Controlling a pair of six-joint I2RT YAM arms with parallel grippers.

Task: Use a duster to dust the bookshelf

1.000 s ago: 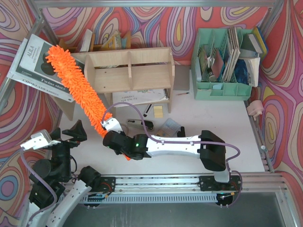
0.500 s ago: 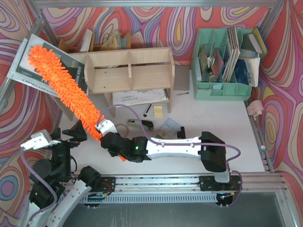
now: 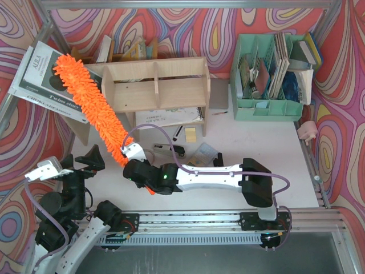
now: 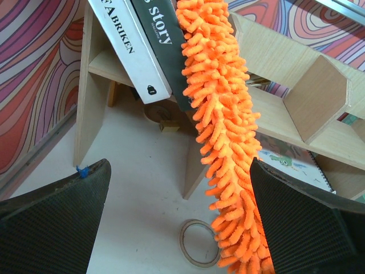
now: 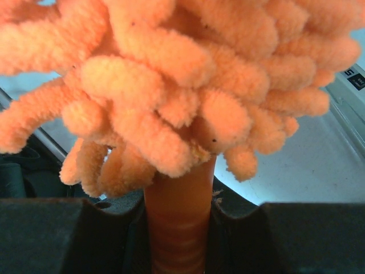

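The orange fluffy duster (image 3: 91, 103) slants from my right gripper (image 3: 134, 160) up and left, its tip over the left end of the plywood bookshelf (image 3: 154, 85). In the right wrist view the right gripper (image 5: 179, 228) is shut on the duster's thin orange handle (image 5: 179, 211), just below the fluff. My left gripper (image 3: 80, 161) stands open near the table's front left, holding nothing. In its wrist view the duster (image 4: 222, 114) hangs in front of the bookshelf (image 4: 285, 57), close to the right finger (image 4: 302, 222) of the left gripper (image 4: 179, 171).
Large books (image 3: 40, 80) lean at the shelf's left end. A notebook (image 3: 171, 117) lies under the shelf, with sticky notes (image 3: 190, 134) and a clear box (image 3: 204, 154) in front. A mint-green organiser (image 3: 265, 74) stands at back right. A tape ring (image 4: 198, 244) lies on the table.
The right arm swung the duster's head left over the leaning books, then back right to the shelf's left end. The left arm has not moved.
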